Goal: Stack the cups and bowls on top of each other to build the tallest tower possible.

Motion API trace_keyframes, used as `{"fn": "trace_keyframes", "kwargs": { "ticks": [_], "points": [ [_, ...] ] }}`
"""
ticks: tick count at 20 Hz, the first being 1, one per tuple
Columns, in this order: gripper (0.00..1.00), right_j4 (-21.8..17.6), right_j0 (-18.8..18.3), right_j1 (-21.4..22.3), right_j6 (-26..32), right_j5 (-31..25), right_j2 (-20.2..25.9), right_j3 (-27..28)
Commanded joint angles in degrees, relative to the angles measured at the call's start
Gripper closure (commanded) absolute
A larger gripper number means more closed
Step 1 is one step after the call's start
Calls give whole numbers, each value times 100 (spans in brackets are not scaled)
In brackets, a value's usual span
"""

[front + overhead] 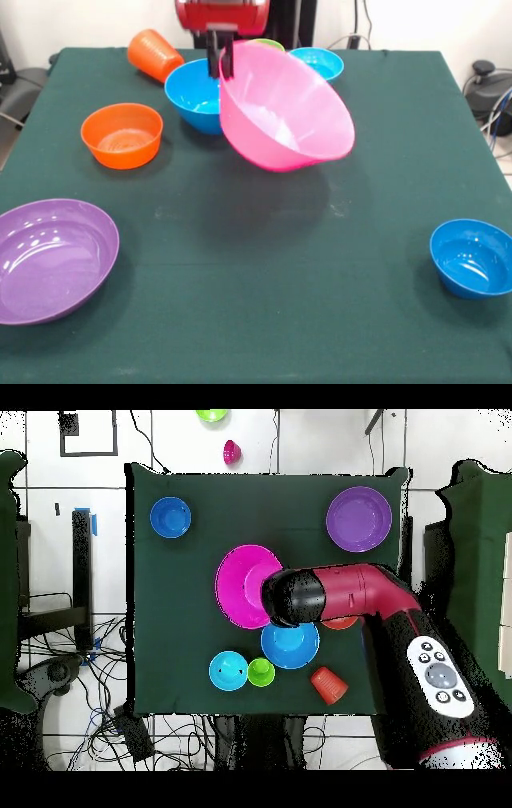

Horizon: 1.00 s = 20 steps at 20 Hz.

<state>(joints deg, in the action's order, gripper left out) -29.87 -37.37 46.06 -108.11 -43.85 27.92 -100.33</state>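
Observation:
My gripper [222,62] is shut on the left rim of the huge pink bowl [284,108] and holds it tilted above the table, its mouth facing the camera. In the overhead view the arm [340,594] hides the gripper, and the pink bowl [243,586] sits mid-table. The medium blue bowl [194,94] stands just behind and left of it. The orange ribbed cup [154,54] lies on its side at the far left. The lime green cup [261,672] stands beside the cyan bowl [229,671]. Nothing is stacked.
The orange bowl [122,134] stands at the left, the purple bowl [52,260] at the front left and the dark blue bowl [472,258] at the front right. Small green [211,415] and pink [231,452] items lie on the floor beyond the table.

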Motion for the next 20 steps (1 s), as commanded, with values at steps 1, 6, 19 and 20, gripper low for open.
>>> {"fn": "trace_keyframes", "kwargs": {
  "ticks": [1,6,19,20],
  "points": [
    [100,161,221,694,761,-878,207,-400],
    [100,74,224,645,690,-783,226,-404],
    [100,-373,-794,-968,1841,-252,813,241],
    [100,-404,-826,-997,1835,-261,851,246]
  ]
}}
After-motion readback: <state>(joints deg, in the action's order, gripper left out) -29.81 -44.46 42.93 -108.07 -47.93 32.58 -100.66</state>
